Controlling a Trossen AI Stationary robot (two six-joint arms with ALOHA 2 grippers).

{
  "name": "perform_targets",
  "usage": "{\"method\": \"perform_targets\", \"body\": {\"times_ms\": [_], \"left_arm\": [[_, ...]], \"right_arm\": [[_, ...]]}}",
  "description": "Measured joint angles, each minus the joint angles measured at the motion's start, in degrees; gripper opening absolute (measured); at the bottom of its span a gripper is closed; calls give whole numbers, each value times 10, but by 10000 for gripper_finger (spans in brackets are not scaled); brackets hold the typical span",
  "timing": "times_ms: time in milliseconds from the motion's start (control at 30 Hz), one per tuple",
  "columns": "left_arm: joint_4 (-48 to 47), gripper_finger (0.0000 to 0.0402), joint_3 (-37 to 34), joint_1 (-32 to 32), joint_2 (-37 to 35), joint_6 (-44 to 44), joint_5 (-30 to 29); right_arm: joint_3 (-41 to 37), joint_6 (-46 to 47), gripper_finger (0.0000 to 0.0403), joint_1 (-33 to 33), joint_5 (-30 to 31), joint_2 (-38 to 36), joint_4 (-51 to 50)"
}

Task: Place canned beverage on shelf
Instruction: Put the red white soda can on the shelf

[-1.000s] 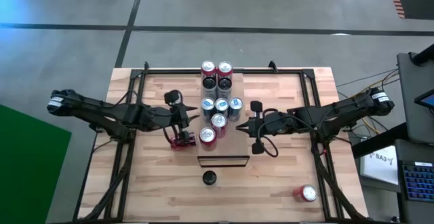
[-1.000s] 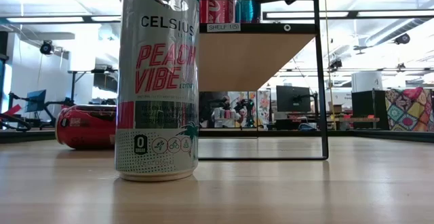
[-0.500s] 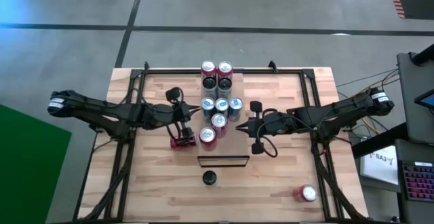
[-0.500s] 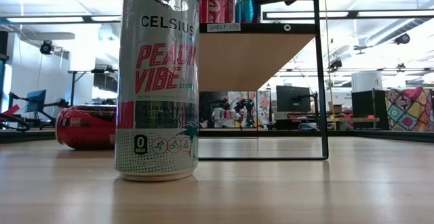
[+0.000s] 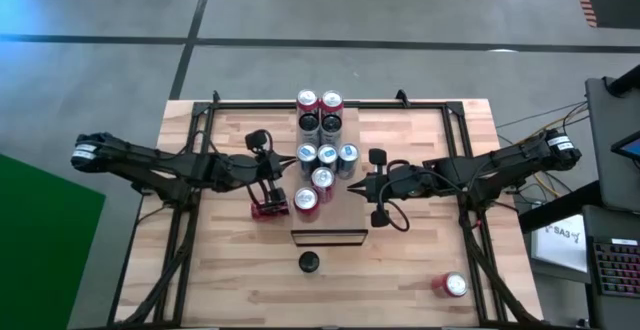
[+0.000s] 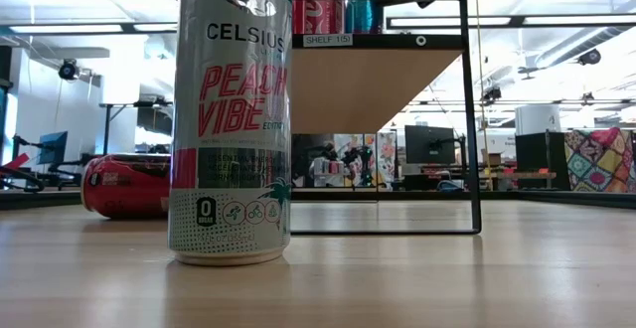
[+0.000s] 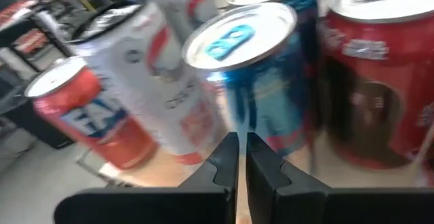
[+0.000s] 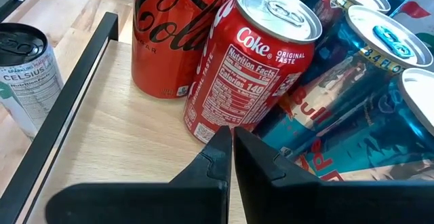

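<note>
**Approach geometry, seen from above and from both wrists.** We mark the left end effector point(image 5: 275, 177) at the left long side of the shelf point(image 5: 345, 215). Its fingers are clenched together and grasp nothing, and the left wrist view confirms this point(image 7: 237, 149). The right end effector point(image 5: 354, 186) waits at the opposite long side, likewise clenched and empty.

The shelf already carries a cluster of standing cans point(image 5: 322, 155), and bare board remains at its dark-edged near end. Three cans are not yet shelved. A fallen red can point(image 5: 268, 208) lies on its side on the tabletop point(image 5: 230, 270), just beside the shelf's left edge. A tall can point(image 5: 309, 262) stands in front of the dark end. An upright red can point(image 5: 452, 285) stands well apart at the near right corner.

We judge the fallen red can to be the likeliest next item. It lies just beside the left end effector, on the side toward the table's near edge, and low on the tabletop. Its long axis runs crosswise, pointing at the shelf's side. The left arm is clearly the nearer one. We expect the fingers to need releasing and a descent across the can's round body, not along its length.
</note>
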Motion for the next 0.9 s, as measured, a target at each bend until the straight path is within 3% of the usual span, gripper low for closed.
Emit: {"method": "perform_targets", "body": {"times_ms": [133,333,533,900], "left_arm": [[-15,0,0,-7,-21,-3,-34],[-14,0,0,-30,-53,-14,-35],[-15,0,0,-65,-55,-18,-2],[-7,0,0,-103,-47,-17,1]], "right_arm": [[0,-5,9,0,0,7,9],[3,-50,9,-2,9,15,42],[34,-61,9,-10,11,25,44],[70,-66,9,-10,20,68,37]]}}
